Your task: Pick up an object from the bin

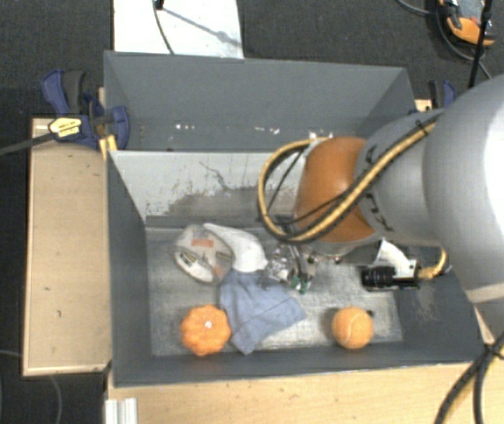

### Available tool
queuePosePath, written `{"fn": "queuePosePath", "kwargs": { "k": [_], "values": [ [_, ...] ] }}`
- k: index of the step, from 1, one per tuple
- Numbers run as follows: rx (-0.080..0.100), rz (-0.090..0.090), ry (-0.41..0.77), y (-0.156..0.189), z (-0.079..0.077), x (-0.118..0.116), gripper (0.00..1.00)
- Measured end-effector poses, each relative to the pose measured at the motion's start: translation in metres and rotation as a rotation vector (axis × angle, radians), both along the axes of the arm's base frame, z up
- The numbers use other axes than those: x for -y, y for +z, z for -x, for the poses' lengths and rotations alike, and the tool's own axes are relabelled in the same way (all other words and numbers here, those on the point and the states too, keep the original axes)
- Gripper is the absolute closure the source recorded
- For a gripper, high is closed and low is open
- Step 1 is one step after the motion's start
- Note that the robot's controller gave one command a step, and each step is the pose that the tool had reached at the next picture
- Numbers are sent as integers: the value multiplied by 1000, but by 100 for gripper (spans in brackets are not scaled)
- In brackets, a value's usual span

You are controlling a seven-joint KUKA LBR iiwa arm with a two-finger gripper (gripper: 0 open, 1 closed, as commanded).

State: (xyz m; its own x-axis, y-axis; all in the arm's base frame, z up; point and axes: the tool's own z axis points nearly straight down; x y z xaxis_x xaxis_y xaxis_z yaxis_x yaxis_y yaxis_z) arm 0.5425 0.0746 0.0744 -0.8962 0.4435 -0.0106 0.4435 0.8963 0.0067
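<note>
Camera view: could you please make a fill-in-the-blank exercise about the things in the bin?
1. The small pumpkin in the bin is ___ in colour.
2. In the view, the orange ball lies to the ___ of the blue cloth.
3. The end effector hangs at the far edge of the blue ___.
Missing words: orange; right; cloth.

- the arm (463, 193) is crowding the right half of the bin (128, 237), with its gripper (292, 274) hanging low mid-floor.
- a blue-grey cloth (256, 314) is lying beneath it, touching a white packet (209, 251) behind.
- a small orange pumpkin (206, 329) is sitting just left of the cloth.
- bare floor is showing between the cloth and an orange ball (352, 328), and along the left wall.
</note>
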Motion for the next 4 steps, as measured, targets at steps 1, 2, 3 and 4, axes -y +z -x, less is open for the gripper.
{"fn": "queuePosePath", "kwargs": {
  "k": [1,2,3,4],
  "values": [
    [0,0,0,0,0,0,100],
    [0,0,0,1,0,0,100],
    [-4,0,0,3,0,0,100],
    [-8,1,0,5,0,0,100]
  ]
}}
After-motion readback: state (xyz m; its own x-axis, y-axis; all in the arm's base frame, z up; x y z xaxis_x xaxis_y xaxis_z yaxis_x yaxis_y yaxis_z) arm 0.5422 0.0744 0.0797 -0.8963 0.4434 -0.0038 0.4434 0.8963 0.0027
